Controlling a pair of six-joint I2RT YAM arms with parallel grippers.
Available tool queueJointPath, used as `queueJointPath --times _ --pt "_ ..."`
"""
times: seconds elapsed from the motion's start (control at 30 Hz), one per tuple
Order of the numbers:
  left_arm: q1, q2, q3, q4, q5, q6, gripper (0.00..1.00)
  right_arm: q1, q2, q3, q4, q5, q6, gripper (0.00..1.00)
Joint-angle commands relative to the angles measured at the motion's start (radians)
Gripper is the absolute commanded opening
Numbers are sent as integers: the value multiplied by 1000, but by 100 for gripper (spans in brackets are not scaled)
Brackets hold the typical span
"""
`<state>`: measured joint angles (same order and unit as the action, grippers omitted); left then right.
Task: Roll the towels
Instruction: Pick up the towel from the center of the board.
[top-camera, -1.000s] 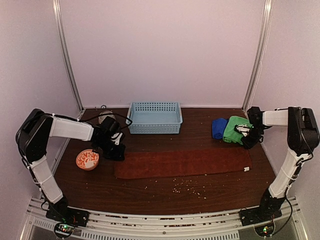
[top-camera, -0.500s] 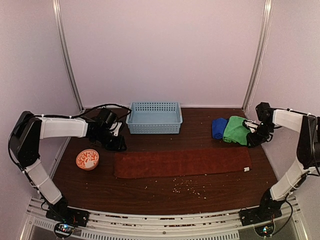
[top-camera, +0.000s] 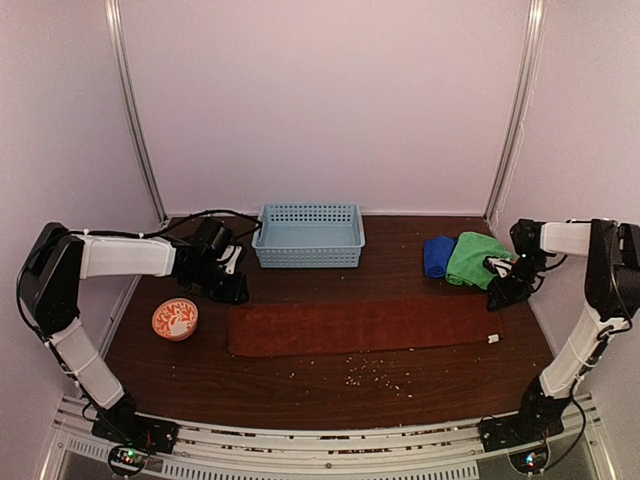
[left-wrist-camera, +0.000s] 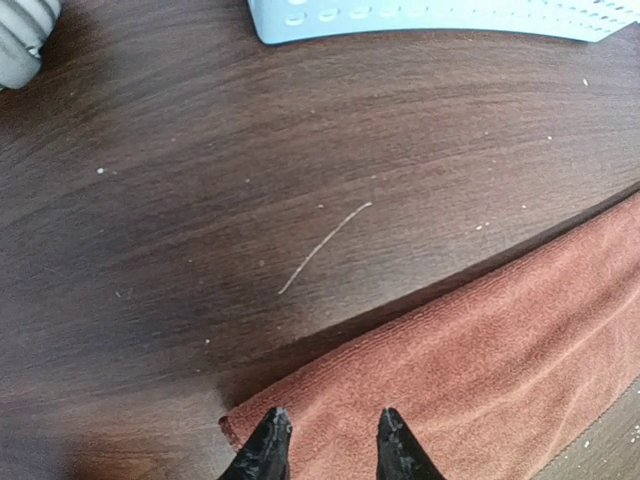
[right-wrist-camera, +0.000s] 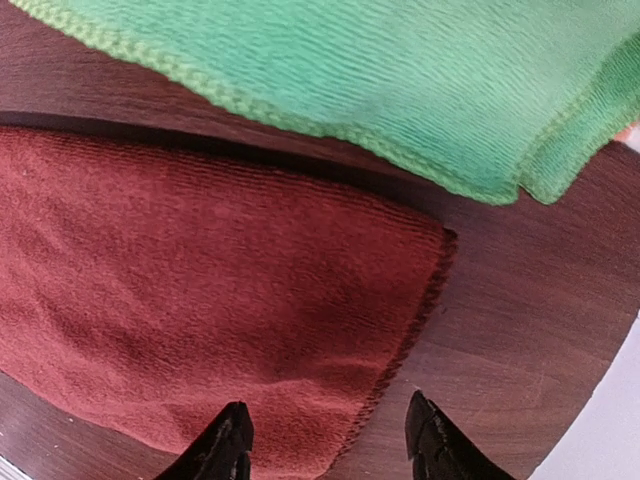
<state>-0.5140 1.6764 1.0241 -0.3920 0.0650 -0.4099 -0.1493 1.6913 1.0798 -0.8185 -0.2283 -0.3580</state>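
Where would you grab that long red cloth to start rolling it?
I'd pinch one short end at its edge, coming from above. The rust-red towel lies flat as a long strip, so only the thin hem offers a hold. The left tool hangs open over the left end, the right tool over the right.
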Motion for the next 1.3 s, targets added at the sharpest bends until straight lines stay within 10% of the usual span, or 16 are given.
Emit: queueJointPath --times 0.0,0.63,0.97,1.27 --pt "2 -5 -8 4 -36 20 30 -36 -2 -7 -5 13 20 52" --pt "2 35 -1 -1 -59 28 30 40 87 -47 68 18 7 42" --pt "2 33 -4 -5 -72 25 30 31 94 -52 66 39 -1 2" --pt "2 37 -2 -30 -50 26 30 -146 -42 49 -119 47 -130 0"
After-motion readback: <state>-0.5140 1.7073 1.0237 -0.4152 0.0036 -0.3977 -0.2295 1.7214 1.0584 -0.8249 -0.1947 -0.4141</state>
